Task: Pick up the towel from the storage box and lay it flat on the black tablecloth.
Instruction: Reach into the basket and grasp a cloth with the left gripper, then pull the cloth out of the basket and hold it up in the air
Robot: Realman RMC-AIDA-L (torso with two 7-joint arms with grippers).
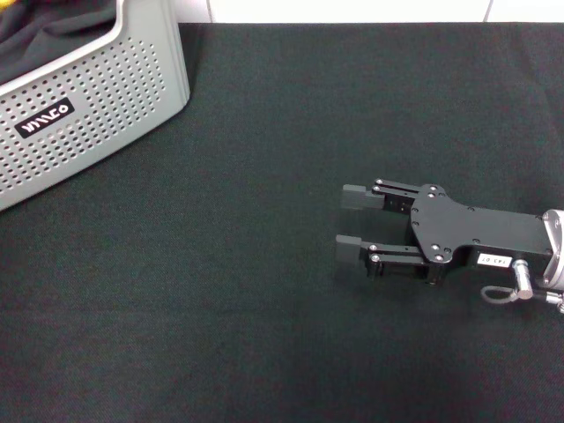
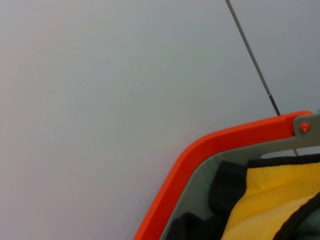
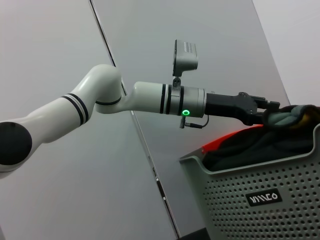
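Note:
The light grey perforated storage box (image 1: 88, 97) stands at the far left of the black tablecloth (image 1: 264, 335). In the right wrist view my left gripper (image 3: 267, 114) reaches over the box (image 3: 260, 195) and is shut on a bunched grey-green fold of the towel (image 3: 294, 117), at rim height. The left wrist view shows the towel's orange-yellow side with its black border (image 2: 270, 195) inside the box, under the orange rim (image 2: 200, 150). My right gripper (image 1: 352, 227) is open and empty, low over the tablecloth at the right.
A plain black cloth (image 1: 44, 35) also lies in the box, and it shows in the right wrist view (image 3: 240, 145). A white wall rises behind the table's far edge (image 1: 352, 11). The left gripper is out of the head view.

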